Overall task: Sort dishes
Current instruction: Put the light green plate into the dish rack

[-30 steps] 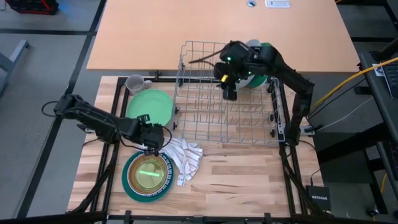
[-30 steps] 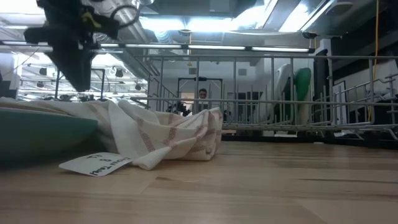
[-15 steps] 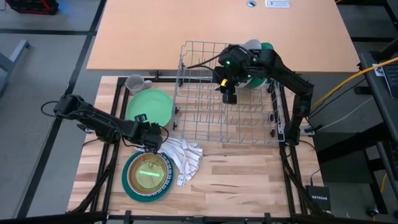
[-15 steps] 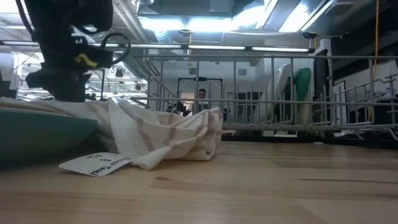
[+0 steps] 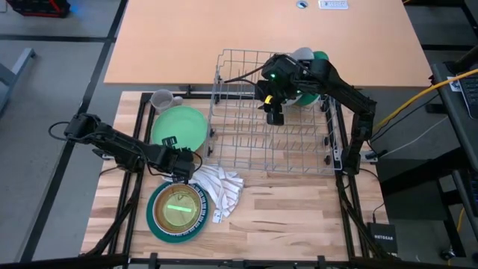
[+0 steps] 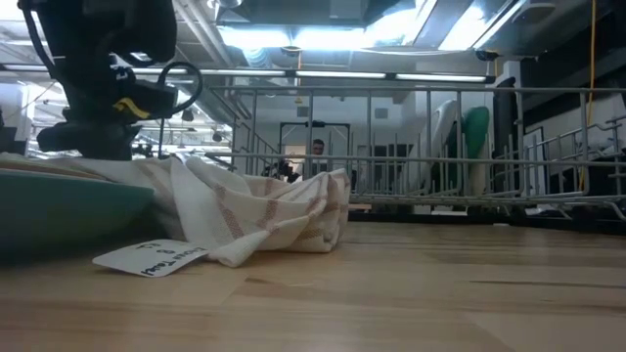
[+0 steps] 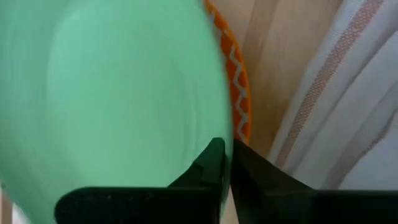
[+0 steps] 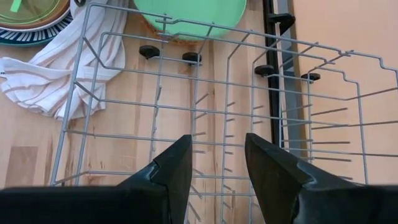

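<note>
Left gripper (image 7: 225,149): I read it as clenched on the rim of the green plate (image 7: 112,93), just off the wire rack (image 5: 272,112) on its left side.
Green plate: lies flat over an orange-patterned plate (image 7: 239,93), beside the rack, not yet in it.
Right gripper (image 8: 217,140): fingers apart, nothing between them, hovering above the rack's far half.
Risk, slip: my pinch sits right at the rim's edge; if I lift and tilt, the plate could slide out.
Risk, drag: the orange-patterned plate is touching underneath and may come along or shift.
Risk, snag: the striped cloth (image 5: 220,187) lies just beside my left fingers, between the rack and the plate stack (image 5: 178,209); a low sweep could catch it.
Left wrist view only: shows the pinch and the orange plate.
High view only: shows the grey mug (image 5: 160,99) off the rack's far-left corner.
Low view: shows a green dish (image 6: 476,147) standing upright in the rack.
</note>
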Robot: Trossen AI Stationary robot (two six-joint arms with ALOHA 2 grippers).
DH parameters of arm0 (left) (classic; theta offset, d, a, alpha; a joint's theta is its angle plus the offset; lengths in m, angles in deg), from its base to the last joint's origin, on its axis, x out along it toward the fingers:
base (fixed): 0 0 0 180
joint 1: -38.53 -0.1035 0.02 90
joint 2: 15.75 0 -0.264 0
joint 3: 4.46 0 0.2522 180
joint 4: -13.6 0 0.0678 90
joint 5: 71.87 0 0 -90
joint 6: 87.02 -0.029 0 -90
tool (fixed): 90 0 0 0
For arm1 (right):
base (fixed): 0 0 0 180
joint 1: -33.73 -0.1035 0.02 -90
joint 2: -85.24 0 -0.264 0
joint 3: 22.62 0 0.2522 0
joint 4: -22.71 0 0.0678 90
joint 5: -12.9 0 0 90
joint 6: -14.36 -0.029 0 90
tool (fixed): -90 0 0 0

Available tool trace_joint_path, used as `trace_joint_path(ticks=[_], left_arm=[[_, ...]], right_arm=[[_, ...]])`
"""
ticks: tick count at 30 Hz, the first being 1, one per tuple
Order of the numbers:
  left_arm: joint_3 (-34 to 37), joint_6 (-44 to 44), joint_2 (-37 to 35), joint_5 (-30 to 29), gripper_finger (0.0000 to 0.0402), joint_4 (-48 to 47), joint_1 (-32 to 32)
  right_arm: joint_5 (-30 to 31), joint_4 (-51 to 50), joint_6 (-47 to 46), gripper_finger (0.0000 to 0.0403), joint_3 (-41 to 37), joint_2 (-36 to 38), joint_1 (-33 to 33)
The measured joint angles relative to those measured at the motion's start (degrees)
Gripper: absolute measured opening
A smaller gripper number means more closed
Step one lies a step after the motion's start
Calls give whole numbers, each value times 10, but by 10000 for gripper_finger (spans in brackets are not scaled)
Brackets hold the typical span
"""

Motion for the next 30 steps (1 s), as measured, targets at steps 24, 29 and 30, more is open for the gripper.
trace_joint_path(ticks=[24, 29, 30], left_arm=[[-300, -35, -35, 153, 2, -309, 32], [-391, -36, -36, 160, 2, -336, 52], [-407, -40, -36, 160, 2, -336, 55]], right_arm=[[-141, 214, 166, 153, -179, 0, -1], [-189, 306, 201, 153, -208, -3, -1], [-205, 322, 210, 153, -215, -3, -1]])
